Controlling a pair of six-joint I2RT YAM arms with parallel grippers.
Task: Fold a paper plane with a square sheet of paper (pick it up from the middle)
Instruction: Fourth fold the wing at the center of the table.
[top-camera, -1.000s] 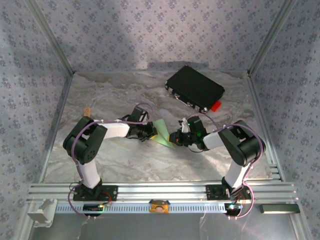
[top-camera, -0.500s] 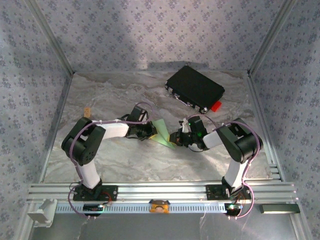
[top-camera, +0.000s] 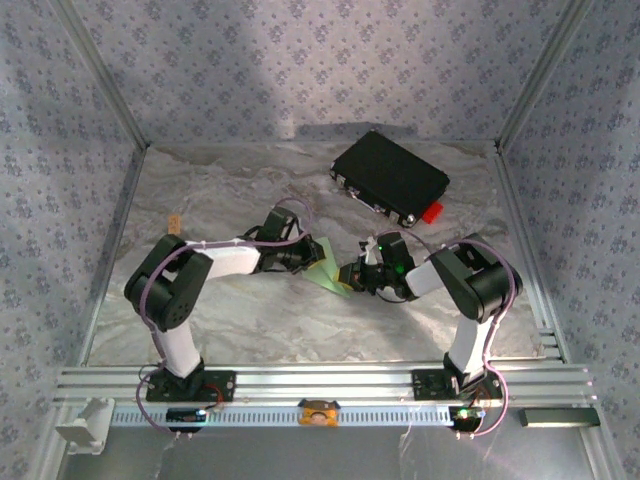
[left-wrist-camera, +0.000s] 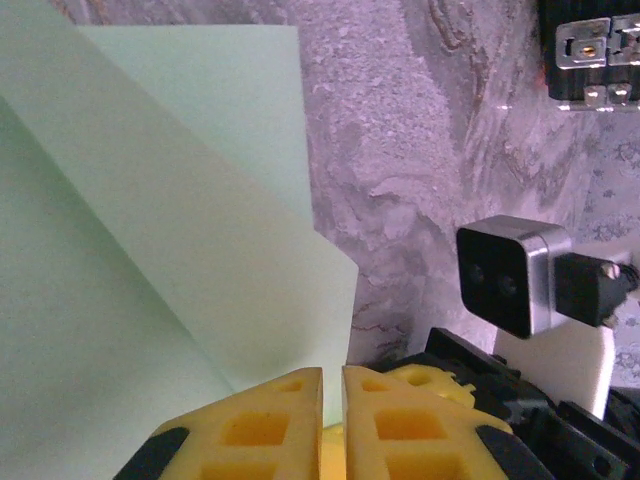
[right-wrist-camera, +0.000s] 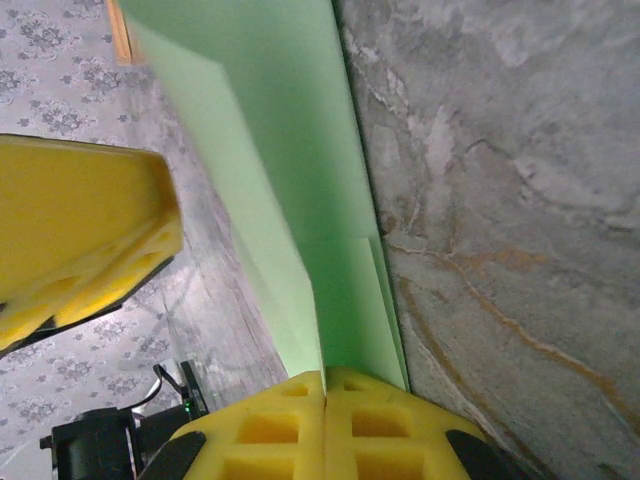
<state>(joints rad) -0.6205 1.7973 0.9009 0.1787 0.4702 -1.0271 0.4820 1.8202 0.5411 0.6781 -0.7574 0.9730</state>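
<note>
Sharply creased, the pale green sheet (left-wrist-camera: 150, 250) sits pinched in the right claw (right-wrist-camera: 325, 378).

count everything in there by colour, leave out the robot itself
pale green: 1, folded paper sheet
black: 1, rectangular case
red: 1, tab at the case's near corner
tan: 1, small piece on the table's left side
total: 4
</note>
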